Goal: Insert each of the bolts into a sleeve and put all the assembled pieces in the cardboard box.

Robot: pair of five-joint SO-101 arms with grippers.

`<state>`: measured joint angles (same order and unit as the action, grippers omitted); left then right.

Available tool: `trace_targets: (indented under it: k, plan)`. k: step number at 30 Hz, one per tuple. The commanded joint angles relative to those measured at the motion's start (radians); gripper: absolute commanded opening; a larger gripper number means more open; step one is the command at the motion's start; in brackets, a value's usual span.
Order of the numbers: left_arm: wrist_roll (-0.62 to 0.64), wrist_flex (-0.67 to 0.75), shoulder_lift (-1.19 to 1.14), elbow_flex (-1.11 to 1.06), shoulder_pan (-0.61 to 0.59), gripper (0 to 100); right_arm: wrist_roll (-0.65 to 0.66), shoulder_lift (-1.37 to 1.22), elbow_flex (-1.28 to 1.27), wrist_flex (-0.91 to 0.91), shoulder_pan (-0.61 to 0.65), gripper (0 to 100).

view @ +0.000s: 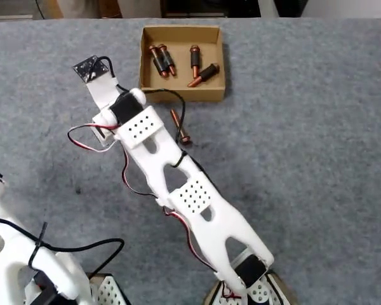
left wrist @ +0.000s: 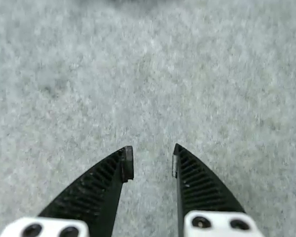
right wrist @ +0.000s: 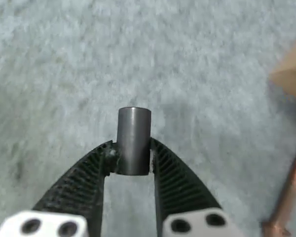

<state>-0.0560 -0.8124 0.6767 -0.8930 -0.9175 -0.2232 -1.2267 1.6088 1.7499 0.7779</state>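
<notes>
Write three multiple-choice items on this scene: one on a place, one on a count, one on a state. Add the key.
1. Where does the loose bolt lie relative to the cardboard box?
A. inside it
B. on the table just outside it
C. balanced on its rim

2. How many assembled pieces are in the box?
A. two
B. four
C. six

3. What state is the right gripper in?
A. open and empty
B. shut on a bolt
C. shut on a dark sleeve

Key:
1 B: the high view shows it flat on the grey surface beside the box's wall.
2 B: four bolt-and-sleeve pieces lie inside.
3 C: the right wrist view shows the sleeve clamped in it.
</notes>
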Motion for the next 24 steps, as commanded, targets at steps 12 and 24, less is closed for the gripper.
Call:
trace_targets:
  k: [12, 24]
  plan:
    - [-0.008, -0.144, 0.002, 0.138, 0.002, 14, 0.104, 0.363, -0.452, 0.038, -0.044, 0.9]
    - [-0.006, -0.178, 0.002, 0.133, 0.011, 14, 0.109, 0.507, -1.127, -0.043, -0.122, 0.9]
